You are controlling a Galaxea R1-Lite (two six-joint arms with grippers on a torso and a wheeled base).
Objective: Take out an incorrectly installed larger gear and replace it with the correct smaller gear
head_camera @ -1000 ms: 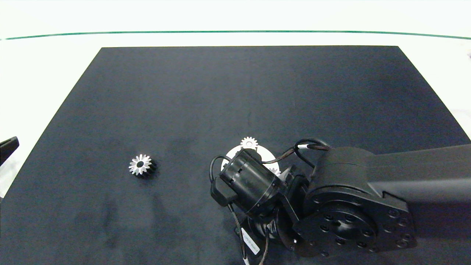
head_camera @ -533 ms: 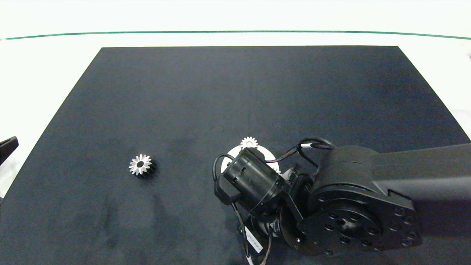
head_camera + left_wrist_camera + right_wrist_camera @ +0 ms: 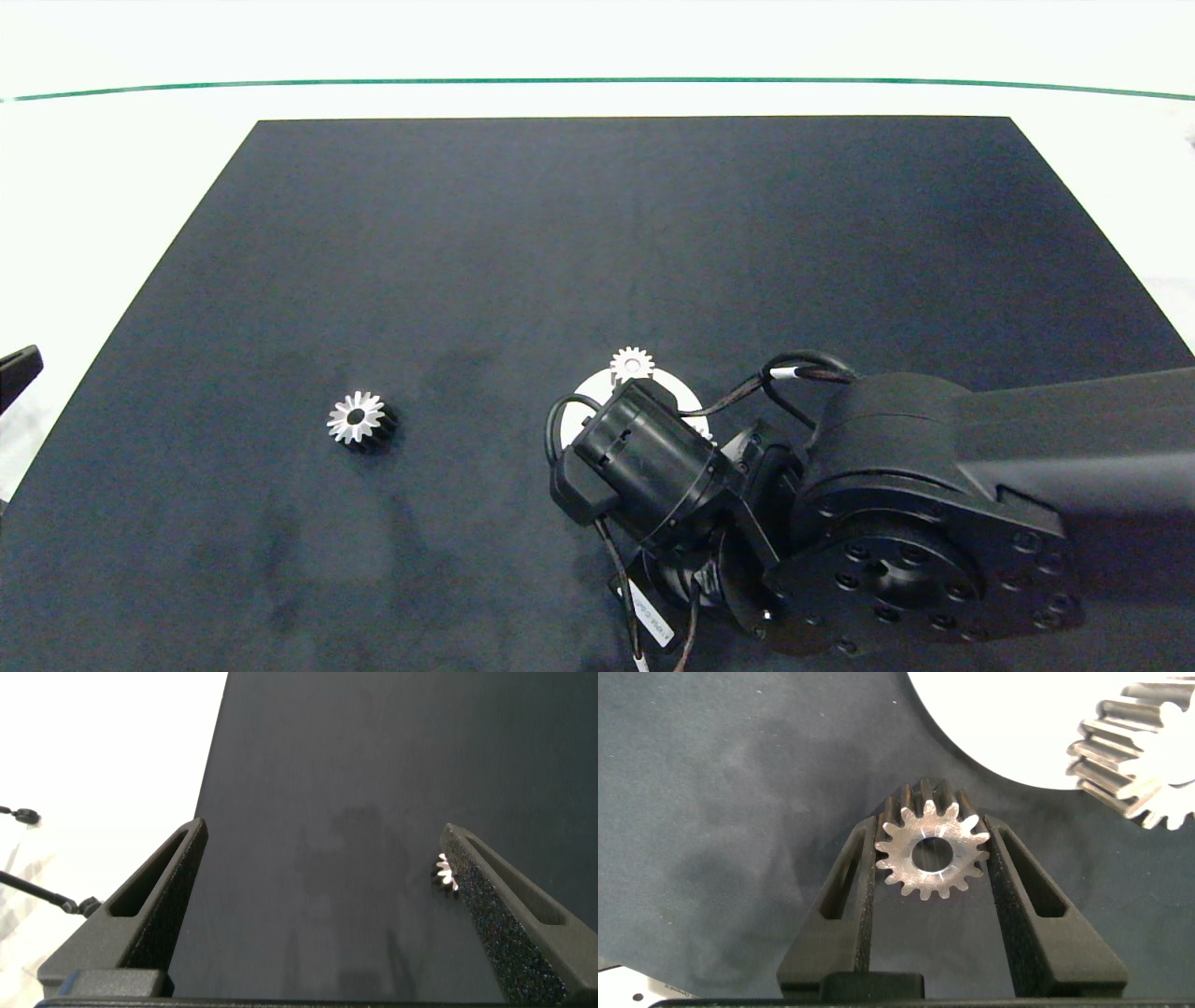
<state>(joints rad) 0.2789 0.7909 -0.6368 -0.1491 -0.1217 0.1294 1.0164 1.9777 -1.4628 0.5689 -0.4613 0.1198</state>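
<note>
You have the right tool clenched on the smaller gear: in the right wrist view its two fingers press against the gear's teeth on either side, and the gear sits between them with its flat face and round centre hole turned toward the camera. Just beside it lies the curved edge of a white round base plate, and a second short-toothed gear stands on that plate, apart from the one you hold. In the head view the right arm comes in from the right along the near edge of the dark mat and its wrist covers much of the plate; the short-toothed gear on the plate shows at the plate's far edge.

The larger gear lies on the mat well to the left of the plate, touched by neither tool. Your left tool is released, fingers spread wide, parked at the left edge of the bench, with the larger gear's teeth peeking out past one finger in its wrist view.
</note>
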